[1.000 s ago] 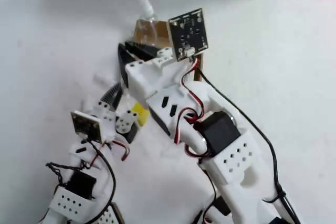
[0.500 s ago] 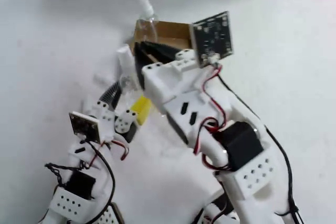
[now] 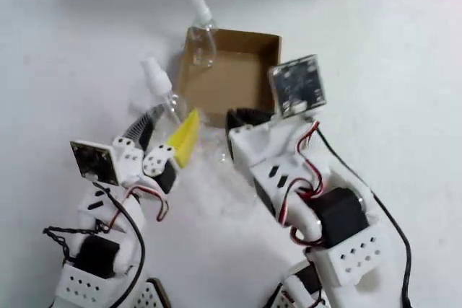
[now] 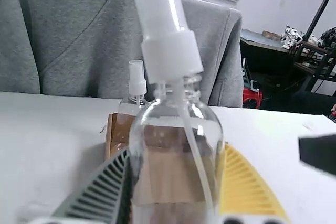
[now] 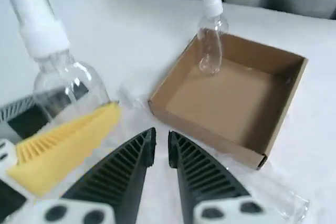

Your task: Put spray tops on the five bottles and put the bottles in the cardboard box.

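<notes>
Grips 1 clear bottle (image 4: 173, 129) upright in the left hand (image 4: 176, 182), spray top (image 4: 165, 30) on, just beside the cardboard box (image 3: 231, 84), probably for lifting in next to the other bottle (image 3: 203, 37) standing inside, with the right hand (image 5: 161, 140) empty, almost closed, out of the way

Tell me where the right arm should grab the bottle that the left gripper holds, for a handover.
Probably the white collar of the spray top, just above the shoulder. The left gripper clamps the bottle by its round body, so only the top is free. The bottle stands roughly upright, so come in level from the box side, where the right gripper sits.
</notes>
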